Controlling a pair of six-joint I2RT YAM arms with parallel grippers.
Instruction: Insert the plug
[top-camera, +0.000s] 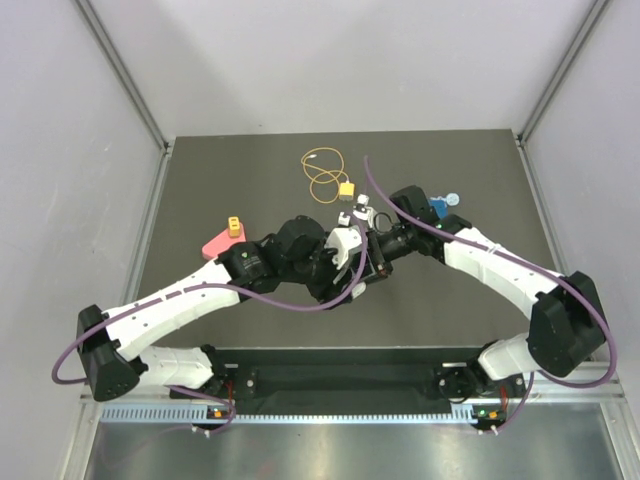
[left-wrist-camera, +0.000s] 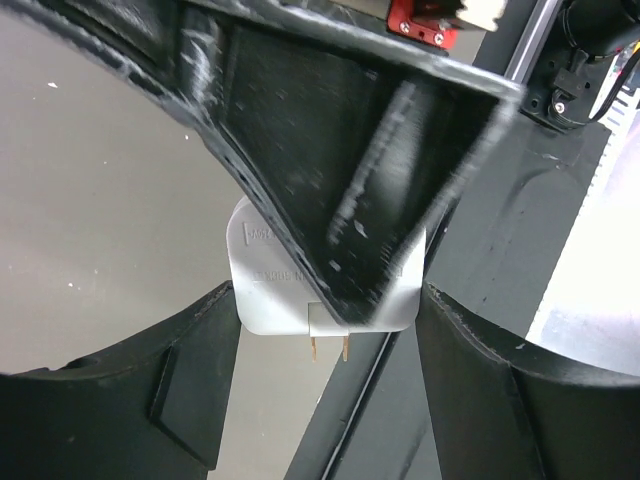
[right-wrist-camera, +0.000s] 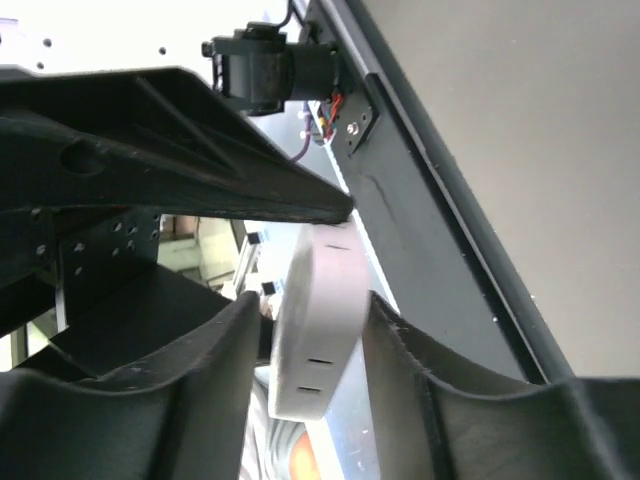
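Observation:
The plug (top-camera: 347, 189), a small yellow connector, lies on the dark mat at the end of its looped yellow-orange wire (top-camera: 322, 172), just beyond both grippers. It does not show in either wrist view. My left gripper (top-camera: 350, 243) (left-wrist-camera: 325, 340) and right gripper (top-camera: 368, 230) (right-wrist-camera: 310, 350) meet at the mat's middle, above the mat. Only the left is closed on a white two-prong adapter (left-wrist-camera: 270, 290) (right-wrist-camera: 315, 310). The left fingers (left-wrist-camera: 190, 380) hold its side edges. The right fingers (right-wrist-camera: 420, 380) are still part open around its flat faces.
A pink block (top-camera: 218, 245) with a loose yellow block (top-camera: 234, 228) on it sits behind the left arm. A small blue and white object (top-camera: 445, 205) lies behind the right arm. Grey walls enclose the mat on three sides.

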